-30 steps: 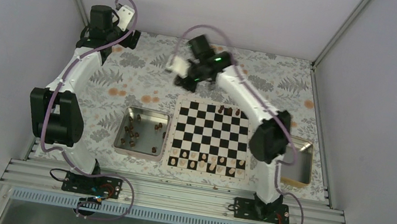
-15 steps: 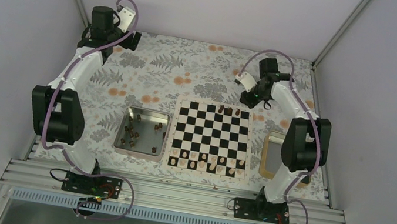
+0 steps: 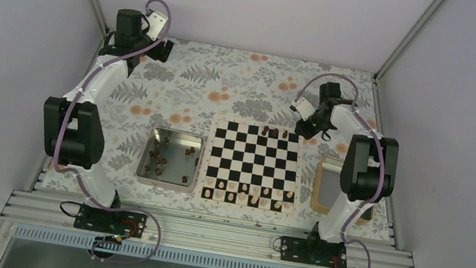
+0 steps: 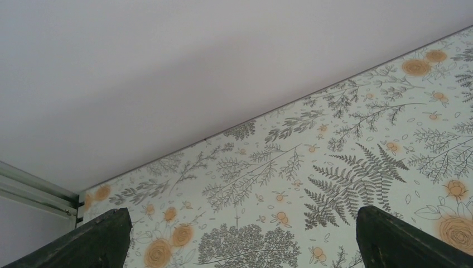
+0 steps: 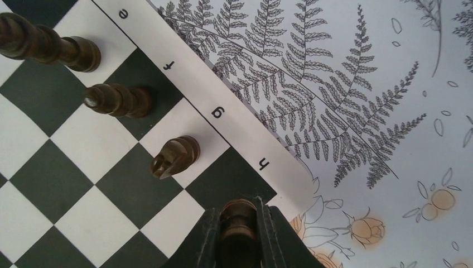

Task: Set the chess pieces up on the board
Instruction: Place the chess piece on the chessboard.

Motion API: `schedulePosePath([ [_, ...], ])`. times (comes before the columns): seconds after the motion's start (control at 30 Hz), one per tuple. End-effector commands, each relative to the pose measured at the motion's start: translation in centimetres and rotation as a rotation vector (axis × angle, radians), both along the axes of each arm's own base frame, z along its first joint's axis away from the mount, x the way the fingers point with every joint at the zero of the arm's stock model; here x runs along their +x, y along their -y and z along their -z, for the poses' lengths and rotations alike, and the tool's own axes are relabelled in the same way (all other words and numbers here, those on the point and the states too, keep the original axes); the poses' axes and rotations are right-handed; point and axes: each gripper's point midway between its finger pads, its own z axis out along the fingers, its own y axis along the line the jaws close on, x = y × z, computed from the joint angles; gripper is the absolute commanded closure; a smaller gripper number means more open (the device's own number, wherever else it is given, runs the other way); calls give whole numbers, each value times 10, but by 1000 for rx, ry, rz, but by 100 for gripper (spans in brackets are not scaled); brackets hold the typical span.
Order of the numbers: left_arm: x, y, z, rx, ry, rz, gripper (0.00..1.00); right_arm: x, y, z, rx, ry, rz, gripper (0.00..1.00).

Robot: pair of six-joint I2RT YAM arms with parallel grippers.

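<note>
Pinching a little dark brown chess piece (image 5: 237, 219) between its fingers, the right gripper (image 5: 237, 207) is sitting nearly closed, with its jaws pressing against both sides of the piece. It's hovering at the far right corner of the board (image 5: 184, 78), over the dark square next to the letter h on the pale border. Honestly can't tell whether the piece's base is touching the square or not. Three more dark pieces are standing along that same back row, each on its own square: a knight-looking one (image 5: 174, 156) on g, a slimmer one (image 5: 117, 100) on f and a taller one (image 5: 47, 46) on e. Looking from above, the cream pieces (image 3: 247, 194) are lining up along the two near rows of the board. A shiny metal tray (image 3: 177, 167) is lying just left of the board with a bunch of dark brown pieces (image 3: 156, 159) scattered inside it. Another tray (image 3: 323, 189) is peeking out just right of the board, partly hidden by the right arm. The left gripper (image 4: 240, 240) is hanging way off at the far left corner of the table, well apart from everything. Its jaws are spreading wide with nothing between them, just the flowery tablecloth (image 4: 334, 167) below.
</note>
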Motion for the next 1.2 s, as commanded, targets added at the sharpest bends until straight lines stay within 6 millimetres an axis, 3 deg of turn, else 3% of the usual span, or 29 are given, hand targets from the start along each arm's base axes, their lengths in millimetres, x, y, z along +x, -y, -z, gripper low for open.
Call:
schedulePosePath([
  [0.0,6,5,-7,10,17,3,0,2,-1,14,25,-11,-19,91],
  [0.7,9,7,3,17,-1,4,0,3,-1,46,16,-76,-26,90],
  [0.97,8,7,3,22,-1,0,0,4,2,38,6,-56,-18,77],
  [1.17,8,6,4,22,-1,2,0,5,4,14,-6,-21,-12,68],
])
